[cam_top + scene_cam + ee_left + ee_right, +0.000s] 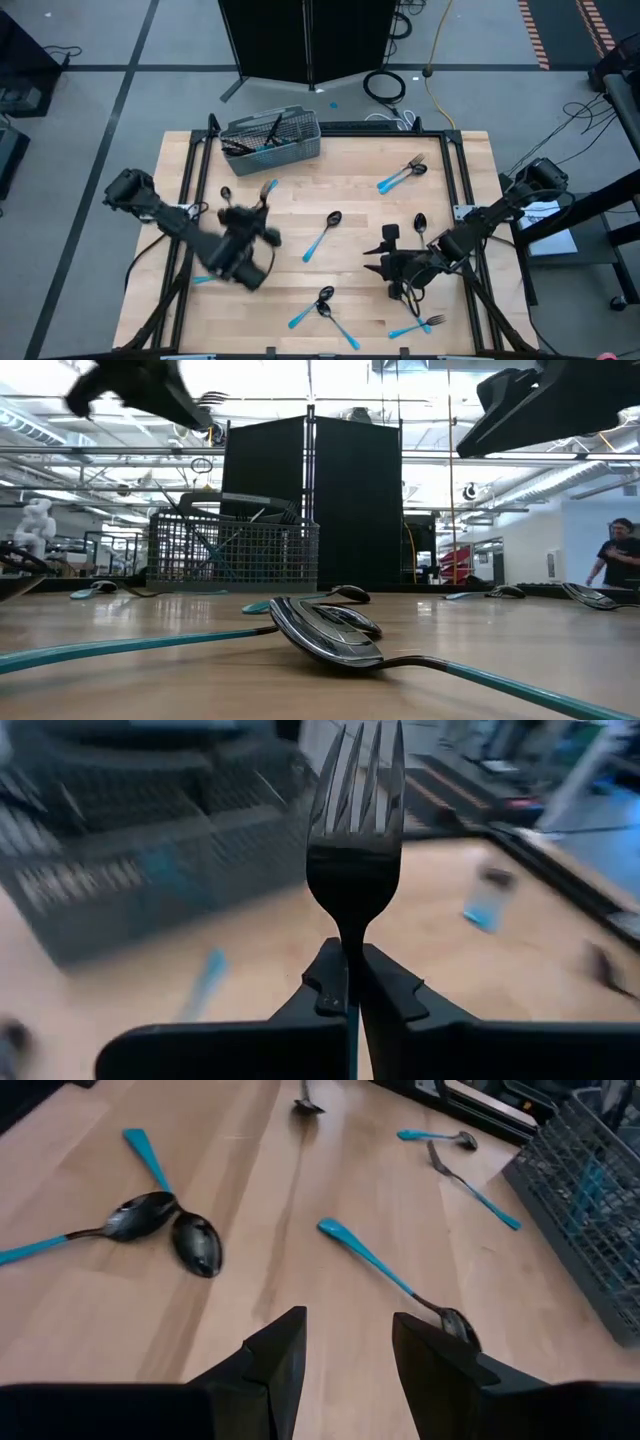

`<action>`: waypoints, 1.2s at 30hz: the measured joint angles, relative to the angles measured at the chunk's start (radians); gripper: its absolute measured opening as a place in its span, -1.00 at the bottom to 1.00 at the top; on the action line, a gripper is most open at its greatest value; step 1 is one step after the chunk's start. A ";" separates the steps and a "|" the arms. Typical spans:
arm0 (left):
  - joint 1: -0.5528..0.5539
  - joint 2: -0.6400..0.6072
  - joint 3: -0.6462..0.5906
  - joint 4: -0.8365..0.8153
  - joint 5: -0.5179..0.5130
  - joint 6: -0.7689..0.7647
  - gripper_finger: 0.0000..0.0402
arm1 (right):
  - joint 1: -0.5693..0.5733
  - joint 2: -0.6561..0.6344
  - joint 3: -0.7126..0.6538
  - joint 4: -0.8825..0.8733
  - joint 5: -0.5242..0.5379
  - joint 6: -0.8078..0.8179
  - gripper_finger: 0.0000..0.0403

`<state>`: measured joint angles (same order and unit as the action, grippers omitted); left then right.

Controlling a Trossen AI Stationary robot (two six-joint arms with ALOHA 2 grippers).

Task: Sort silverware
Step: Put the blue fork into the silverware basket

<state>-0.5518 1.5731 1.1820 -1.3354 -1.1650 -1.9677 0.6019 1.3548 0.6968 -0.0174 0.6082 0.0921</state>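
**2 arms over the table, 1 closed, 1 open**

The left gripper [350, 985] hangs above the table's left half, its 2 fingers [325, 982] pinched together on a fork [355, 840] that stands upright between them. The right gripper [345, 1350] hangs well above the right half, fingers [280, 1355] parted and empty.

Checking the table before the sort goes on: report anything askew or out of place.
Nothing damaged. Loose silverware lies scattered at all angles; two spoons touch at their heads. The left gripper holds a fork upright near the basket.
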 joint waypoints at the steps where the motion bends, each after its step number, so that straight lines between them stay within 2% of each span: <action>1: 0.043 -0.014 0.000 -0.002 -0.006 0.066 -0.98 | -0.006 0.000 0.000 -0.001 0.002 0.000 -0.29; 6: 0.289 -0.089 0.000 0.047 -0.043 0.403 -0.98 | -0.042 0.000 0.000 -0.006 0.002 0.000 -0.29; 9: 0.433 -0.132 0.000 0.231 -0.026 0.766 -0.98 | -0.059 0.000 0.000 -0.020 0.002 -0.002 -0.29; 10: 0.481 -0.144 0.000 0.315 0.018 0.922 -0.98 | -0.065 0.000 0.000 -0.027 0.002 -0.006 -0.29; 13: 0.625 -0.157 0.000 0.603 0.243 1.343 -0.98 | -0.081 0.000 0.000 -0.047 0.002 -0.007 -0.29; 17: 0.781 -0.162 -0.001 0.886 0.434 1.641 -0.98 | -0.108 0.000 0.000 -0.074 0.002 -0.048 -0.29; 19: 0.858 -0.160 -0.001 0.984 0.573 1.710 -0.98 | -0.121 0.000 0.000 -0.075 0.002 -0.093 -0.29; 21: 0.923 -0.159 -0.015 1.094 0.664 1.766 -0.98 | -0.136 0.000 0.000 -0.075 0.002 -0.143 -0.29; 25: 1.045 -0.155 -0.056 1.250 0.678 1.768 -0.98 | -0.163 0.000 0.000 -0.084 0.019 -0.236 -0.29; 28: 1.113 -0.152 -0.128 1.438 0.714 1.767 -0.98 | -0.176 0.000 0.000 -0.090 0.117 -0.294 -0.29; 30: 1.134 -0.153 -0.187 1.611 0.784 1.791 -0.98 | -0.187 0.000 0.000 -0.090 0.191 -0.341 -0.29; 33: 1.138 -0.153 -0.303 1.835 0.808 1.829 -0.98 | -0.211 0.000 0.000 -0.080 0.279 -0.408 -0.29; 36: 1.137 -0.152 -0.411 2.023 0.839 1.834 -0.98 | -0.246 0.000 0.000 -0.063 0.304 -0.454 -0.29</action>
<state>0.5854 1.4208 0.7711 0.6872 -0.3263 -0.1336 0.3564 1.3548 0.6968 -0.0804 0.9124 -0.3616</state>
